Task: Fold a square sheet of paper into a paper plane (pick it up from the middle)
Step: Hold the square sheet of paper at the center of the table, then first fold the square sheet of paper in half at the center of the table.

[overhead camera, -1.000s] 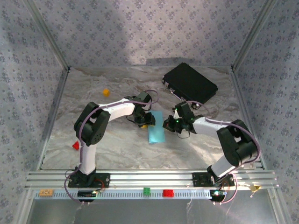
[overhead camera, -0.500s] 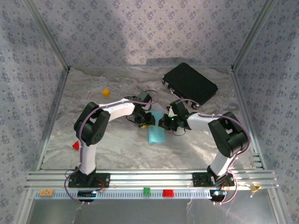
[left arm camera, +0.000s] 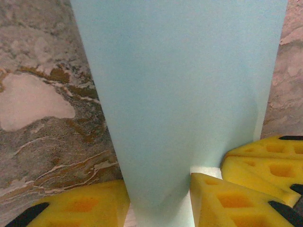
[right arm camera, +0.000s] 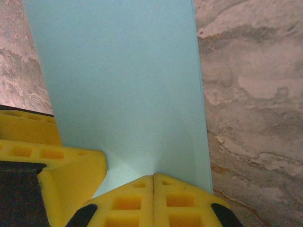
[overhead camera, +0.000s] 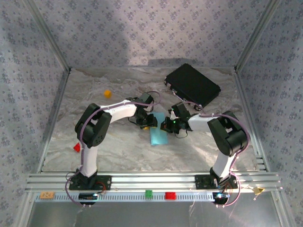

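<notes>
Light-blue sheet of paper (overhead camera: 158, 135): lies as a narrow strip at the centre of the marble table (overhead camera: 118, 146), between the two grippers. Left gripper (left arm camera: 156, 182): jaws part open, the strip's end fills the gap and touches both yellow fingers (left arm camera: 80, 208); firm hold cannot be told. Right gripper (right arm camera: 154, 178): jaws fully closed, tips pinching the sheet's puckered edge
</notes>
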Available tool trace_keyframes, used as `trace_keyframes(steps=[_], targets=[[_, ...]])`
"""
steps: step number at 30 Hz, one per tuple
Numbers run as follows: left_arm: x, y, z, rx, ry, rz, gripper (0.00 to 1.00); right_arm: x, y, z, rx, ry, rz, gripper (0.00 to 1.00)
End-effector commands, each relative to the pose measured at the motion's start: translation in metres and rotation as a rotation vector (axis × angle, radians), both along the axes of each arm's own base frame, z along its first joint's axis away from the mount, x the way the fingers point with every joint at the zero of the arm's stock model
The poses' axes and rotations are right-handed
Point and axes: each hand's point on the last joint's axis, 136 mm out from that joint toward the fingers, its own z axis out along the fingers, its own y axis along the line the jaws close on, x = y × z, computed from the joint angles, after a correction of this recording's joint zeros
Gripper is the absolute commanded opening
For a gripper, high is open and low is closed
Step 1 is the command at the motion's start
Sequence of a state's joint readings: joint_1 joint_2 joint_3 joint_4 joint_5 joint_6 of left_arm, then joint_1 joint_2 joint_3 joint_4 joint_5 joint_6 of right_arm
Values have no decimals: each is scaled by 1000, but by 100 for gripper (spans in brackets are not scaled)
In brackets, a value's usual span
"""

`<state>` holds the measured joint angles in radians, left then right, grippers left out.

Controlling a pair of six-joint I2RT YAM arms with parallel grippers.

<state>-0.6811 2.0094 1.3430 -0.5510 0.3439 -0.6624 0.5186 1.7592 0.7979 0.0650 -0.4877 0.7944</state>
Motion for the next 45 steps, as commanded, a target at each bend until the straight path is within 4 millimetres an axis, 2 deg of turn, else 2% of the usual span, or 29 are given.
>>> trace_keyframes(steps=[1, 9, 11, 13, 17, 21, 25, 34, 40, 45], targets=[[-2, 14, -30, 99, -22, -2, 43, -28, -26, -36, -115, 107, -9, 0], [27, 4, 69, -159, -219, 79, 58, -28, -32, -38, -117, 112, -32, 0], [32, -1, 85, -253, -233, 88, 59, -28, -33, -38, -118, 113, -33, 0], [31, -10, 93, -340, -218, 76, 57, -28, -34, -38, -123, 114, -37, 0], [28, -25, 84, -439, -156, 58, 35, -27, -34, -38, -122, 109, -42, 0], [27, -30, 70, -487, -102, 72, 16, -27, -35, -39, -129, 112, -46, 0], [25, -31, 60, -501, -75, 66, 6, -28, -36, -40, -135, 116, -49, 0], [15, -20, 28, -463, -12, 80, 0, -27, -36, -40, -136, 117, -47, 0], [8, -1, -6, -404, 9, 106, 0, -27, -35, -39, -135, 115, -46, 0], [8, 14, -21, -354, 5, 127, 0, -28, -36, -39, -145, 115, -52, 0]])
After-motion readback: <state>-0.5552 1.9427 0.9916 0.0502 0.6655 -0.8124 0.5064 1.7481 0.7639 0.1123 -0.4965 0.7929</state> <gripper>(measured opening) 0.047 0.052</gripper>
